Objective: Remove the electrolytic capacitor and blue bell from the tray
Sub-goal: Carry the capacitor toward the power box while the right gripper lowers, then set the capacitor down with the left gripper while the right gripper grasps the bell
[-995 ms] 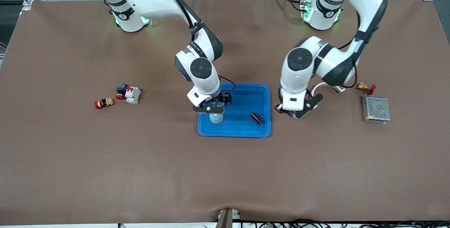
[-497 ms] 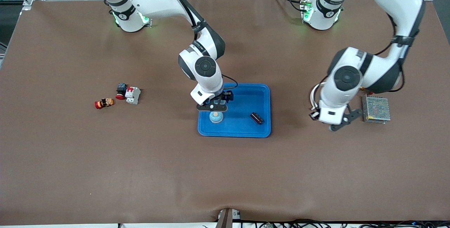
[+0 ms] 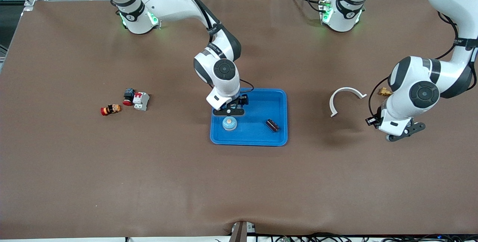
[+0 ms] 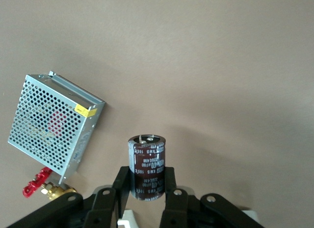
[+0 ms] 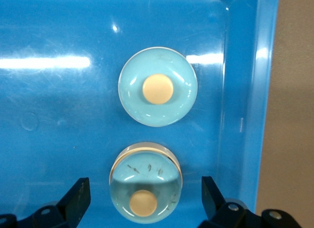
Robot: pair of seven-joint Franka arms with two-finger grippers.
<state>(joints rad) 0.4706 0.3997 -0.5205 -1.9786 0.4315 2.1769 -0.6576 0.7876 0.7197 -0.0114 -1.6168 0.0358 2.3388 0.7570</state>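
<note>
My left gripper point(image 4: 147, 189) fingers clamp a capacitor point(image 4: 146, 165) above the tabletop point(image 3: 112, 178); right gripper point(image 5: 144, 201) fingers gape over the bell point(image 5: 157, 87) in the tray point(image 3: 278, 98).

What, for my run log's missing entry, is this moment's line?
right gripper: open over bell in tray | left gripper: shut on capacitor beside power supply

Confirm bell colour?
Light blue dome with a cream button; the bell sits in the blue tray. Clearest in the right wrist view.
</note>
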